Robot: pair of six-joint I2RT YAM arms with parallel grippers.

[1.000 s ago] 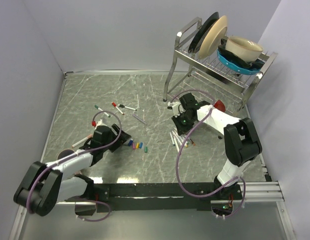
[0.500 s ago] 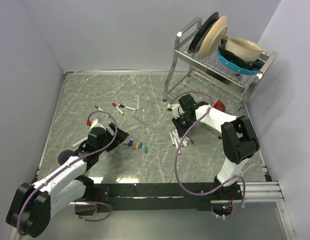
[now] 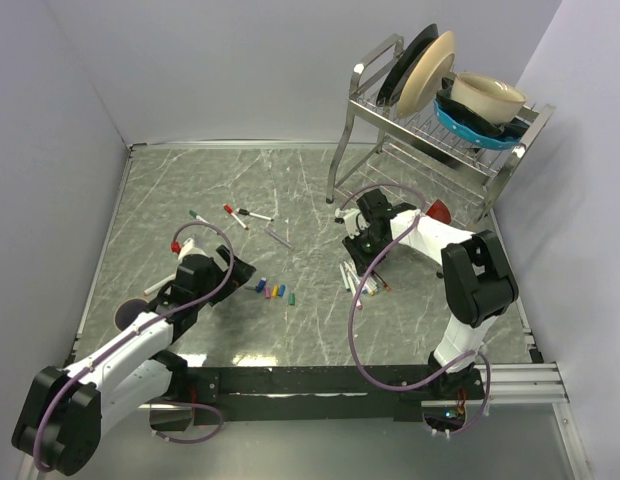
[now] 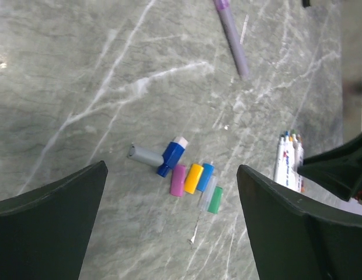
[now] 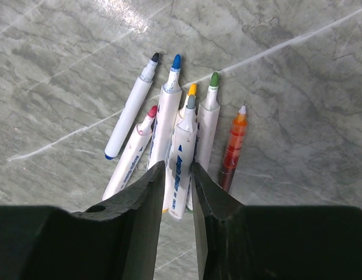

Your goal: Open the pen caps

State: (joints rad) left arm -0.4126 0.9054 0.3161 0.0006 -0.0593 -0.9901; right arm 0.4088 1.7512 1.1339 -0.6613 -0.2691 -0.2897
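Several loose pen caps (image 4: 193, 178) lie in a row on the table: grey, blue, pink, yellow, blue, clear and green. They also show in the top view (image 3: 273, 292). My left gripper (image 4: 171, 169) is open and empty above them, and sits just left of them in the top view (image 3: 238, 272). My right gripper (image 5: 178, 166) is slightly open and opening around a white-barrelled marker with a grey tip (image 5: 182, 153), over a pile of uncapped markers (image 5: 169, 125). That gripper (image 3: 356, 256) and the pile (image 3: 355, 280) also show in the top view. Capped markers (image 3: 233, 214) lie further back.
A purple pen (image 3: 278, 236) lies mid-table and shows in the left wrist view (image 4: 230, 35). A metal dish rack (image 3: 440, 110) with plates and bowls stands at the back right. A dark round object (image 3: 128, 315) sits by my left arm. Walls close in the table.
My left arm has stretched out and its elbow has risen, with the gripper staying near the caps. My right gripper has barely moved over the marker pile.
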